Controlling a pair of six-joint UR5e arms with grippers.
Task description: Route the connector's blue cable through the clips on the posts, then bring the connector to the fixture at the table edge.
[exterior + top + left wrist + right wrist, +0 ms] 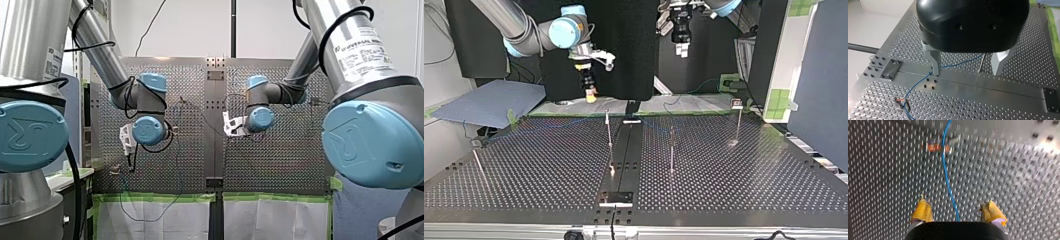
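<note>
Zero clips threaded yet, though the blue cable (946, 177) runs raised above the perforated worktop (885, 182), up at the clips on the post tops, as far as can be told. Cable's end looping off the robot-side edge of the worktop and back up to the outer post, well apart from what looks like the fixture (615, 198) at the top view's near edge. Left gripper (968, 67) hovering above the cable, metal fingers wide, holding nothing. Right gripper (957, 213) hovering too, yellow-padded fingers wide either side of the cable, empty. Left to do: grasp, route through each clip, deliver connector.
</note>
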